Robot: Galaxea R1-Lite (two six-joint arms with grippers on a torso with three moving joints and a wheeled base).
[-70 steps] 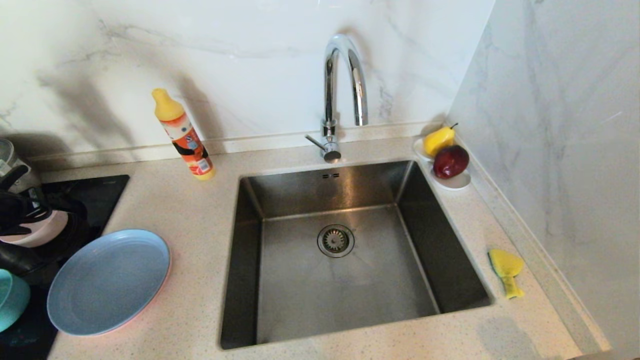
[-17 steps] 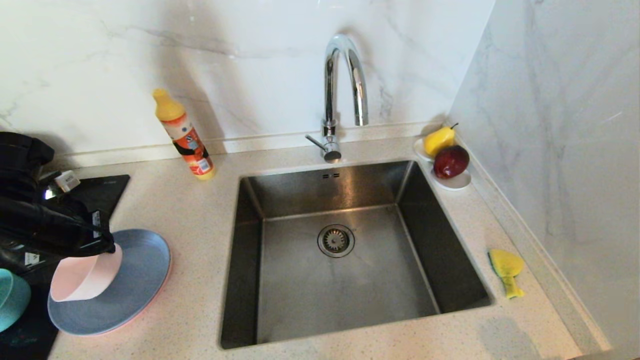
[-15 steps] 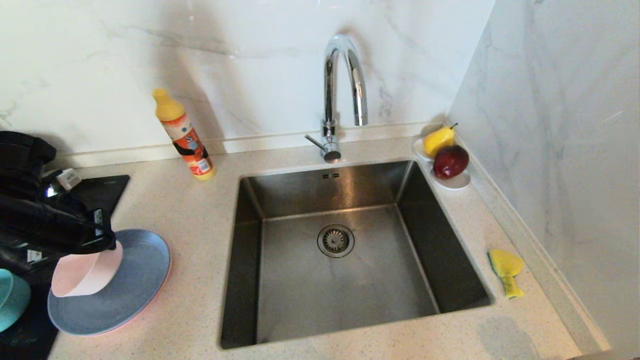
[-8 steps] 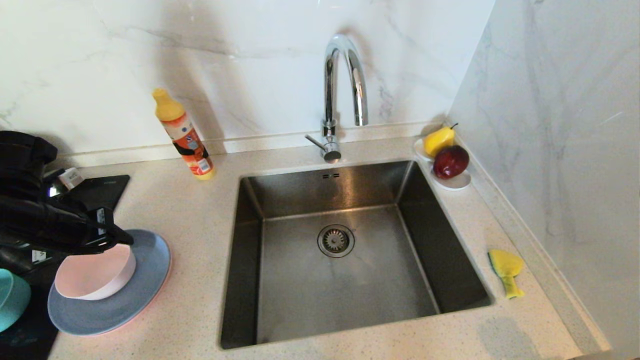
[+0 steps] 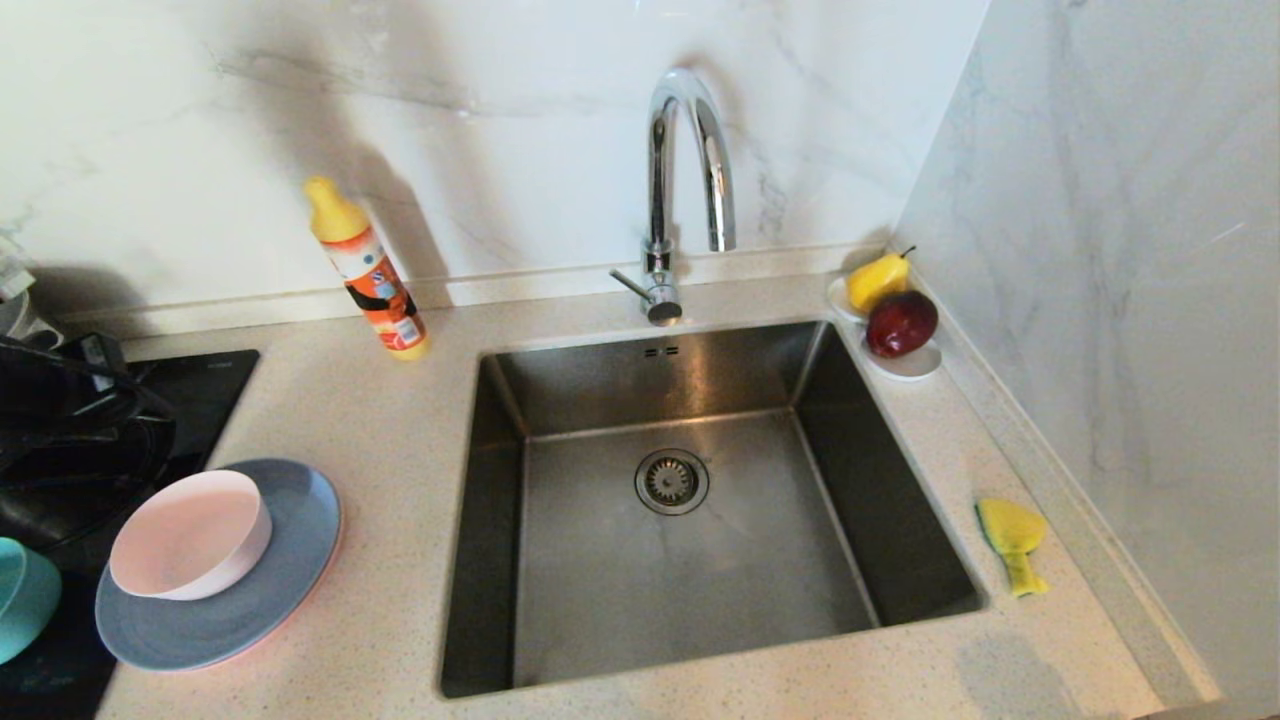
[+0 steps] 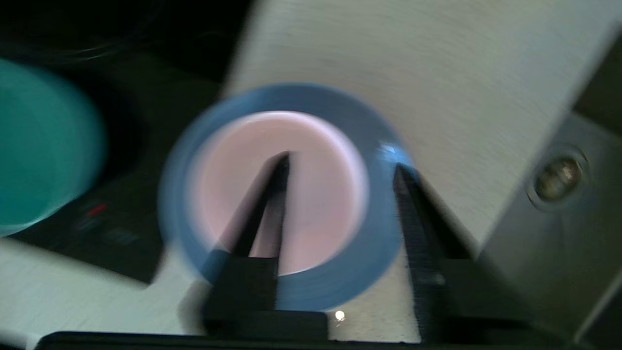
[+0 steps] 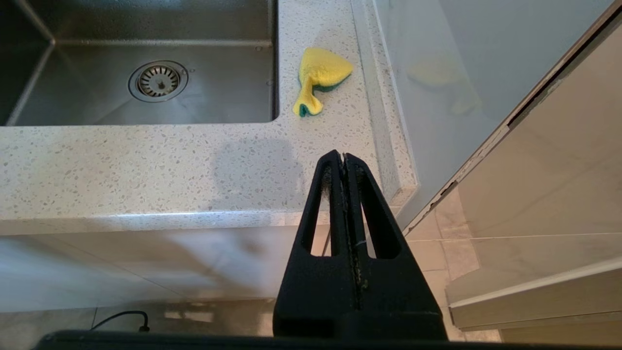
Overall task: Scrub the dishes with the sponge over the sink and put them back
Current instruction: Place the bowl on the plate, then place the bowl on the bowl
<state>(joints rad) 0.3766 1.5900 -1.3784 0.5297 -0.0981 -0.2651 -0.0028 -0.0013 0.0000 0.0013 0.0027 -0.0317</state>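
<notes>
bowl on plate | plate L of sink | sponge R

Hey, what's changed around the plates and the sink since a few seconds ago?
The left gripper brought the pale pink bowl over, set it upright on the grey-blue plate, let go with its jaws now apart, and drew back toward the cooktop on the left. The sponge, sink, teal bowl, soap bottle and fruit dish stayed put. The right gripper is shut, out past the counter edge.

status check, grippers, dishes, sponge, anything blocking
Left gripper open, above pink-white bowl resting on grey-blue plate. Right gripper shut, parked off counter edge. Sponge untouched, right of sink. Nothing blocking.
</notes>
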